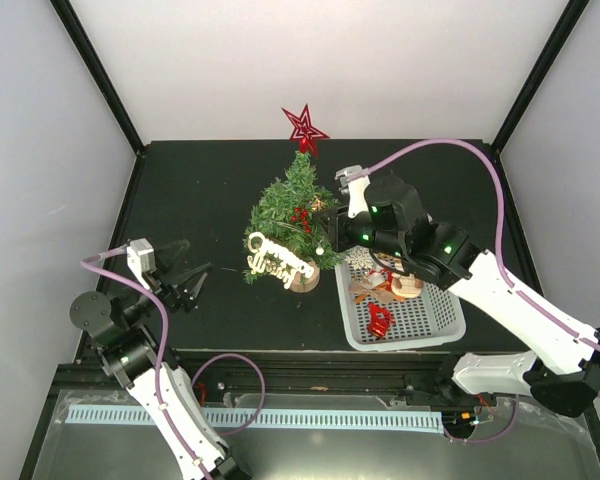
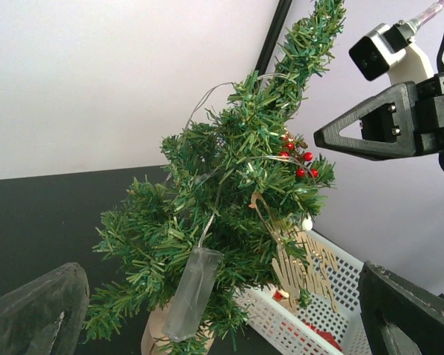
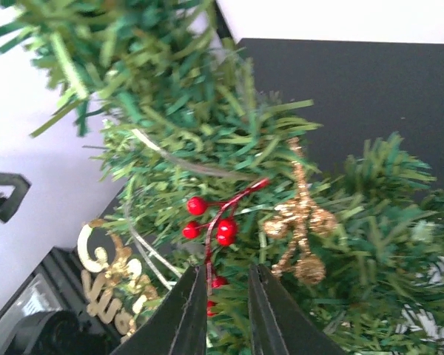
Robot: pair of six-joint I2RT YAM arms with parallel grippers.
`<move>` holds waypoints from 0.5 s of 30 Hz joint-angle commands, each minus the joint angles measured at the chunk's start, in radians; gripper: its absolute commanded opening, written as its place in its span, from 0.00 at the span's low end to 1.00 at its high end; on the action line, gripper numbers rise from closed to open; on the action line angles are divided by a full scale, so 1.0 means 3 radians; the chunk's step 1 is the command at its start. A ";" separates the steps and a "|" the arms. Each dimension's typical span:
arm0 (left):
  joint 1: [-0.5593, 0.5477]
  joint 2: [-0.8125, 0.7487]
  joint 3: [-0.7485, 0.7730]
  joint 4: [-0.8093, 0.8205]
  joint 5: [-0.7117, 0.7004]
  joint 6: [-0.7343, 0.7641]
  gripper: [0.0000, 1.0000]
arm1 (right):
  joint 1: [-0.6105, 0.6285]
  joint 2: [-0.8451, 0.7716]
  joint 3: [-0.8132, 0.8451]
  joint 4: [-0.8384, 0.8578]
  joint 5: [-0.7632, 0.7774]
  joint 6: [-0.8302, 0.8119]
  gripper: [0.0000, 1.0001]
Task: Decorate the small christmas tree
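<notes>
The small christmas tree (image 1: 292, 212) stands mid-table on a wooden disc base (image 1: 306, 281). It carries a red star (image 1: 305, 128), a gold script sign (image 1: 277, 257), a wire light string and a red berry sprig (image 1: 301, 216). My right gripper (image 1: 326, 231) is at the tree's right side. In the right wrist view its jaws (image 3: 228, 275) stand narrowly apart, and the berry sprig's stem (image 3: 220, 222) runs between them without being pinched. My left gripper (image 1: 187, 279) is wide open and empty, left of the tree. The left wrist view shows the tree (image 2: 229, 214).
A white basket (image 1: 435, 325) at the right holds a red ornament (image 1: 380, 320), wooden ornaments (image 1: 404, 287) and a white snowflake (image 1: 360, 258). A clear battery pack (image 2: 193, 292) hangs low on the tree. A gold pine-cone sprig (image 3: 300, 222) sits by the berries. White walls enclose the table.
</notes>
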 commanded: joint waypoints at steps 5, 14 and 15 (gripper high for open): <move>0.0033 -0.0049 -0.0010 0.0072 0.0042 -0.0042 0.99 | -0.0011 -0.0414 -0.0514 -0.0100 0.0894 0.0241 0.25; 0.0089 -0.0036 -0.0026 0.0141 0.0006 -0.0101 0.99 | -0.0349 -0.1041 -0.1594 -0.0061 0.0876 0.0535 0.36; 0.0097 -0.0027 -0.0031 0.0139 0.0004 -0.0104 0.99 | -0.0402 -0.1065 -0.1704 -0.0038 0.0813 0.0551 0.37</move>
